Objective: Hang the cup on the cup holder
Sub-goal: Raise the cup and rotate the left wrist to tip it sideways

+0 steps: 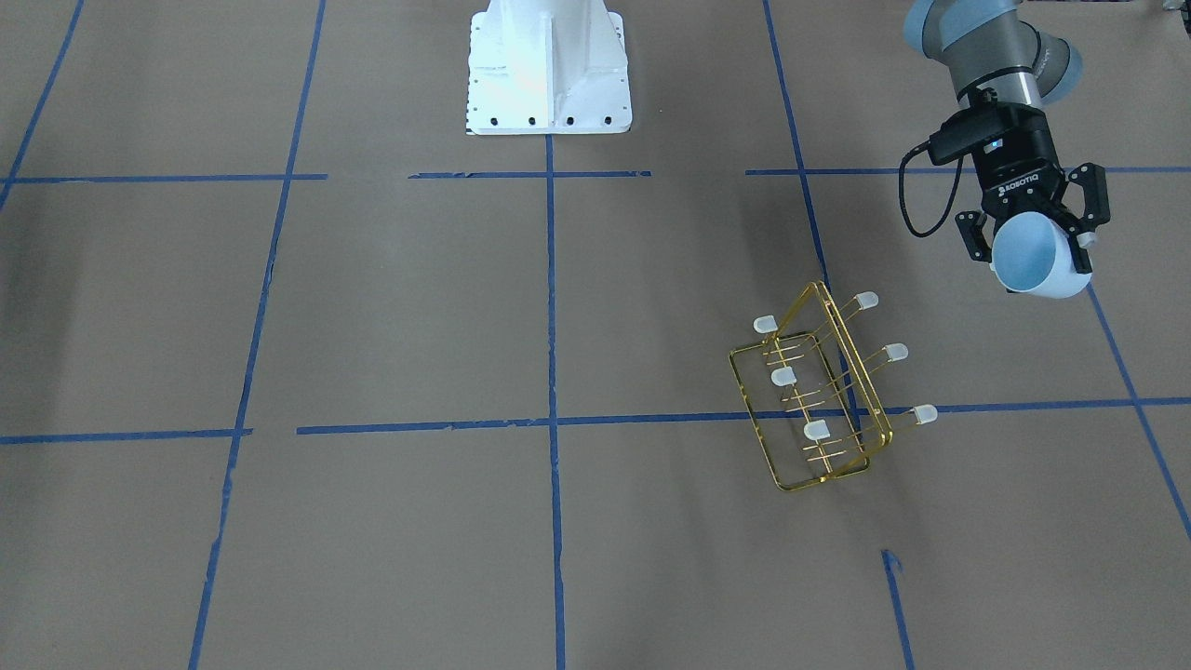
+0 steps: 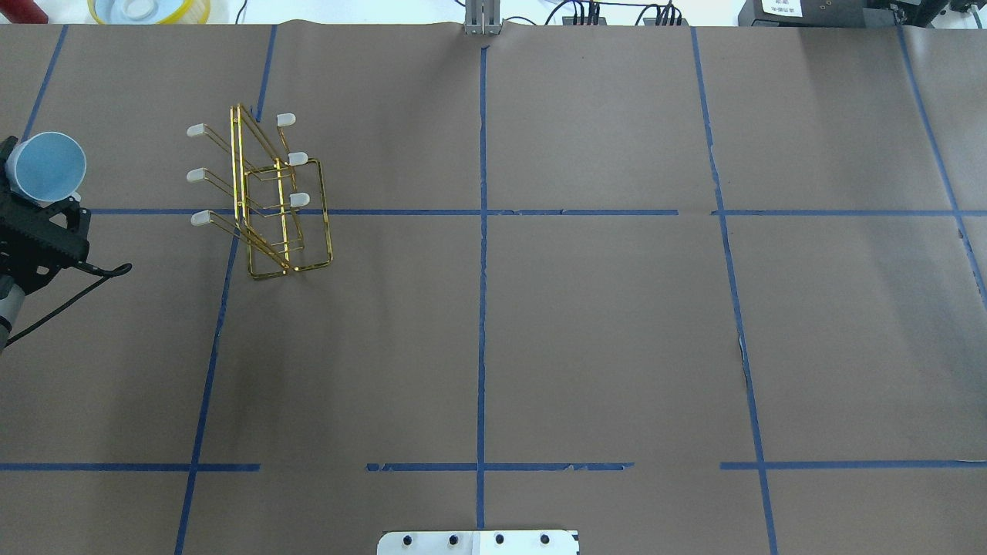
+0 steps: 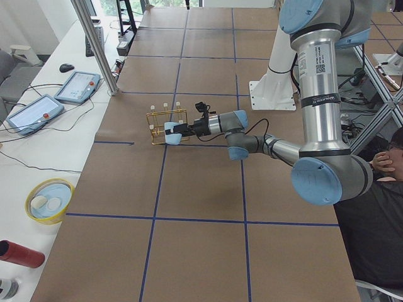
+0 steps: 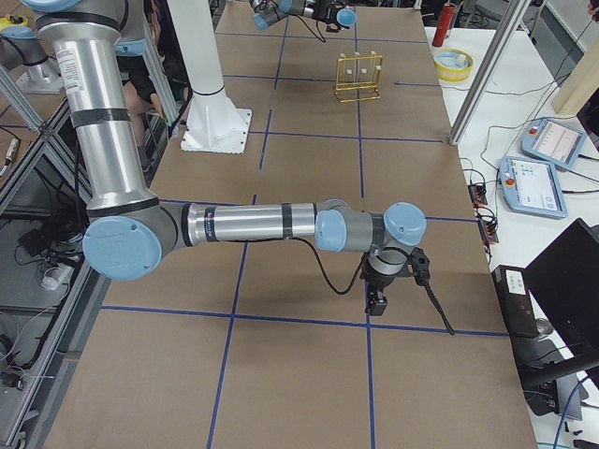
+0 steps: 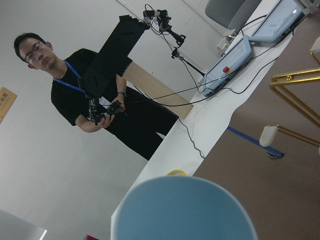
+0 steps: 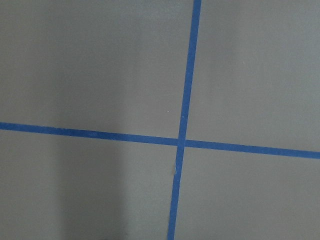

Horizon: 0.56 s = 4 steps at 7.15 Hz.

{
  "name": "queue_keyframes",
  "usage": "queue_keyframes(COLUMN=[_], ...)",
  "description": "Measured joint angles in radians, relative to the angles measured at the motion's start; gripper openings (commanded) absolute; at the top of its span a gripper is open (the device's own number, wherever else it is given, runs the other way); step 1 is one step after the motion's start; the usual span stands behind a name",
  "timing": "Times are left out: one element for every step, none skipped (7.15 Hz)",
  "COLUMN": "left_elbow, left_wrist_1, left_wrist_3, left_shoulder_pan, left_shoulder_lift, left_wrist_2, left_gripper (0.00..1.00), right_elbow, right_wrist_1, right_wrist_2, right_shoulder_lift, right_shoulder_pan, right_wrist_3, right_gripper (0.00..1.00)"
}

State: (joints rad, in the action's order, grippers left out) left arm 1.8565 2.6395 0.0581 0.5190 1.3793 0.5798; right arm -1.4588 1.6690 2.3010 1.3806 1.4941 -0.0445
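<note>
Brown-papered counter (image 1: 372,307), blue tape grid. Left tool (image 1: 1031,244) clamped on cup (image 1: 1035,265), lifted clear, near gold cup holder (image 1: 852,358) standing on counter, not touching. Right tool (image 4: 378,301): open, empty.

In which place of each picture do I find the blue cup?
Front view: cup, upper right, held by the left pincer.
Overhead: cup, far left edge.
Left side: cup, left of centre.
Right side: cup, top edge.
Left wrist: cup, bottom centre.
Right wrist: not in it.
Shared landmark: the gold rack near it.
</note>
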Motion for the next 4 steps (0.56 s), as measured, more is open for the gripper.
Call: queue_keyframes(left_elbow=[0.003,0.012,0.036,0.065], left_wrist_1=[-0.053,-0.125,-0.211,-0.288], left_wrist_3=[0.104,0.18,0.238,0.319], left_shoulder_pan=[-0.009,-0.026,-0.041,-0.059], left_shoulder_lift=[0.0,0.001,0.002,0.003], left_wrist_2=[-0.095,-0.183,-0.236,-0.281], left_gripper=[0.09,0.09,0.13,0.13], right_elbow=[0.0,0.0,0.0,0.0], right_wrist_1=[0.0,0.0,0.0,0.0], right_wrist_2=[0.0,0.0,0.0,0.0], right_shoulder_lift=[0.0,0.0,0.0,0.0], right_shoulder_pan=[0.0,0.0,0.0,0.0], right_wrist_3=[0.0,0.0,0.0,0.001], right_gripper=[1.0,1.0,1.0,1.0])
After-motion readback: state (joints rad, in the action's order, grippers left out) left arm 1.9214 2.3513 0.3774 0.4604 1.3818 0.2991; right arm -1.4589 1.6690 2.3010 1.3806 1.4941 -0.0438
